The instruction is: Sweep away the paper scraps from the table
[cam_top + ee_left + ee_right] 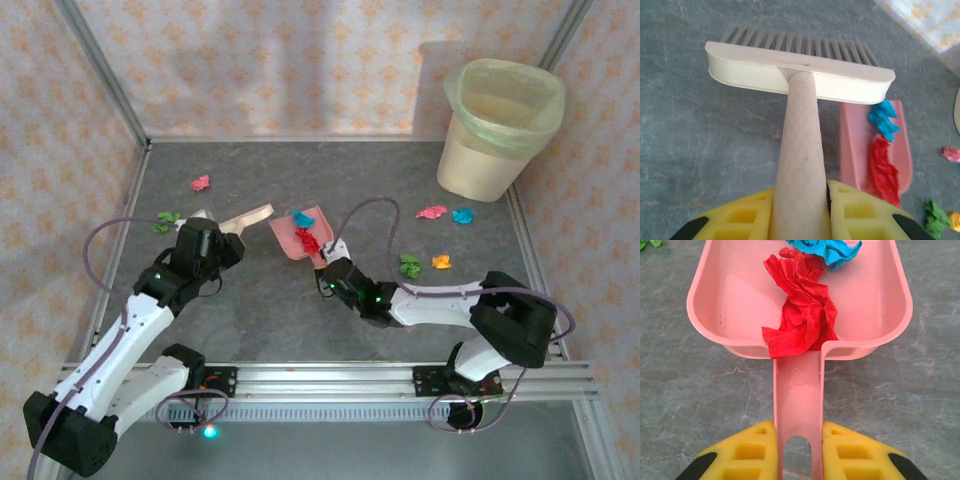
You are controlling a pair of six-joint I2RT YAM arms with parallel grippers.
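Top external: left tool (pixel 218 238) pinching brush (pixel 248 216) handle; right tool (pixel 332 258) pinching dustpan (pixel 285 238) handle, frame centre. In dustpan: red scrap (pixel 308 241), blue scrap (pixel 303 218). Remaining paper scraps (pixel 411 265) lie on counter (pixel 260 320), either side of tools.

A red scrap (pixel 802 310) and blue scrap (pixel 827 250) lie in the pink dustpan (pixel 730 300) beside the cream brush (pixel 795 75); the grey stone-veined table (pixel 700 150) lies beneath.
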